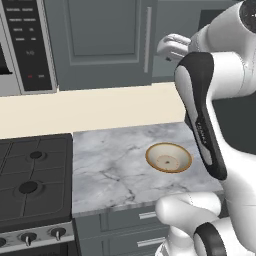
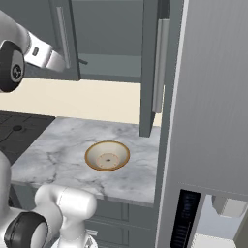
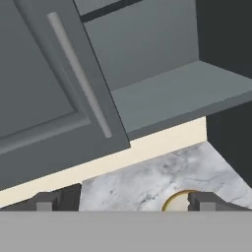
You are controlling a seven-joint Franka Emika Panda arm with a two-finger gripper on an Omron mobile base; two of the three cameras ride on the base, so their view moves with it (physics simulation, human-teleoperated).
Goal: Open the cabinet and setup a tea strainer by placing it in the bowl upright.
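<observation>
1. The gripper (image 3: 123, 202) is raised in front of the cabinet (image 1: 102, 40); its two tips are spread wide w/ nothing between them, so it is judged released.
2. One cabinet door is seen swung out in the right base view, the other shut; the grey shelf (image 3: 177, 91) is exposed.
3. The tea strainer (image 2: 83, 61) is made out only as a thin dark stick on the shelf, just beside the shut door's edge.
4. It is judged light, stiff and slim, prob. slippery; a pinch across the stick's middle is advised.
5. The bowl (image 1: 168, 157) sits empty on the marble counter (image 1: 115, 170), below the cabinet.
6. Strainer's shape and orientation are too small to tell; the bowl is cut off in the hand view.
</observation>
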